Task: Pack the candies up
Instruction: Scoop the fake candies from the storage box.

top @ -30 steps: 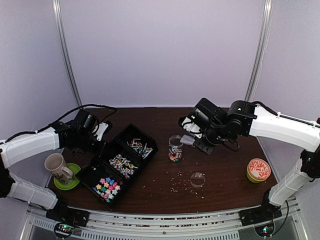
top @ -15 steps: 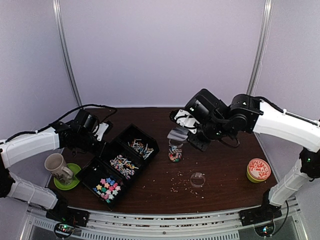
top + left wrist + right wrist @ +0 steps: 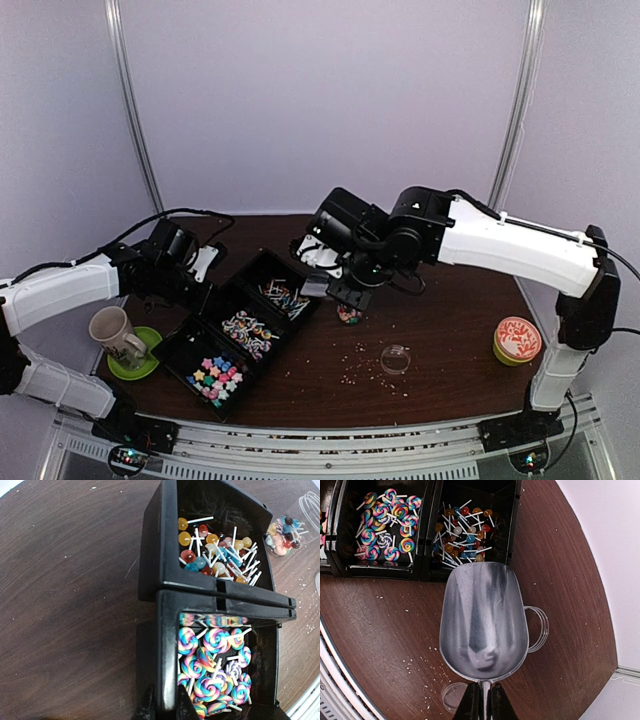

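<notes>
Vs 1 s ago: right gripper (image 3: pixel 481 698) has swung left. Its scoop (image 3: pixel 482 620), then right of the jar (image 3: pixel 285 532), now hangs over jar & tray's (image 3: pixel 152 545) far-right corner. Left arm, tray, lid unmoved.

Near to far, top view: lid (image 3: pixel 396 357) amid crumbs (image 3: pixel 352 368). Then tray w/ candies: star pieces (image 3: pixel 215 372) nearest, swirl lollies (image 3: pixel 210 665) mid, ball lollies (image 3: pixel 215 555) farthest.

Jar sits just right of tray. It's mostly hidden under the arm from above, but left wrist cam shows it w/ a few candies inside.

Right wrist cam only: scoop bowl empty, jaws clamped on its handle. Left wrist cam only: left gripper (image 3: pixel 162 707) pinched on tray's left wall by the swirl section.
</notes>
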Available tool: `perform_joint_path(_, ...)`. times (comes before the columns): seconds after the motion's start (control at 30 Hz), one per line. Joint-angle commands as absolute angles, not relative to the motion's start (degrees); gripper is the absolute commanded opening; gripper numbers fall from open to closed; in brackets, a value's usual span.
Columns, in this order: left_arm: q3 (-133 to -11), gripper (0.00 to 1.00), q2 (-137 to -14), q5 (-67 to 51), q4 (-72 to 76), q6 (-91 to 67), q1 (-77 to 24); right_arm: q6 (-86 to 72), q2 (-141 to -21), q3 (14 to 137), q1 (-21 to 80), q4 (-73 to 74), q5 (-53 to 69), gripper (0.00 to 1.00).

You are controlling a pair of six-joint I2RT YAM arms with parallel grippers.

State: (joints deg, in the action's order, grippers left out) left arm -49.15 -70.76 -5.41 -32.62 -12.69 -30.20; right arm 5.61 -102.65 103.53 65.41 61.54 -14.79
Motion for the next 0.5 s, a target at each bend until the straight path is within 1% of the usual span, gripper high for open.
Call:
perform_joint_path(0.0,-52.0,0.00,-68.1,-7.8,-24.8,-13.6,-29.7,4.8,-107.9,109.6,65.8,67.2,-16.0,0.00)
perform_joint_path(0.47,-52.0,0.00,-67.1,-6.4,-24.8,-12.8,-30.7,5.5,-122.2,123.9,65.9,73.5,-19.6,0.00)
